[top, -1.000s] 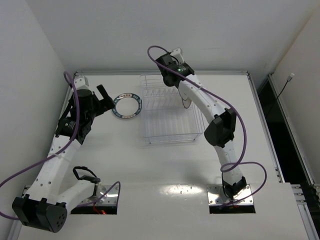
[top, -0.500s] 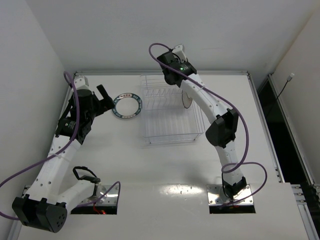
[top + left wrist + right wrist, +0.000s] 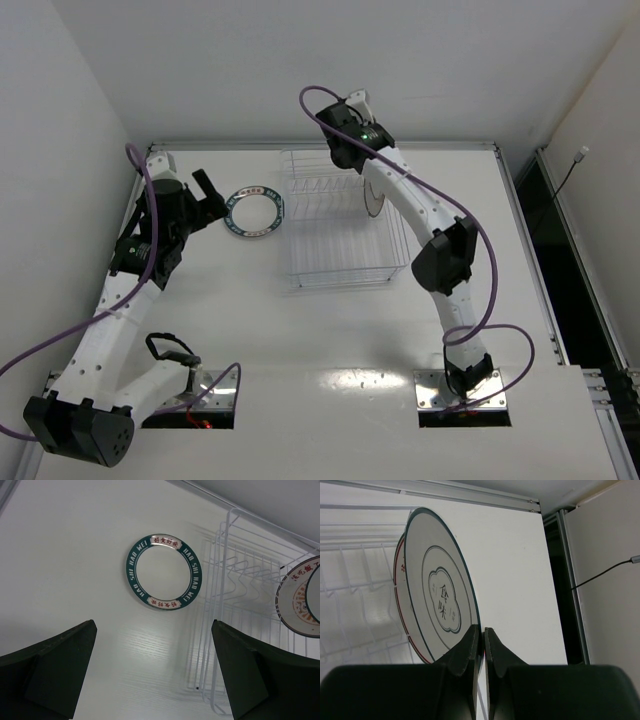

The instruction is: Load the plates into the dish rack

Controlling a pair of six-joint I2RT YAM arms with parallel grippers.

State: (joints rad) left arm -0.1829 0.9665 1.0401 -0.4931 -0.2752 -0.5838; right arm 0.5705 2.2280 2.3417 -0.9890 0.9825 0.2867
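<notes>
tightly, right fingers [image 3: 462, 654] pinch ringed plate [image 3: 440, 597]

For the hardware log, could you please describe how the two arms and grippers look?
Both the left arm and right arm have white links joined by black joint housings, each trailed by a looping purple cable. A small green light glows near the right wrist. The left gripper and right gripper have dark, wedge-shaped fingers.
</notes>
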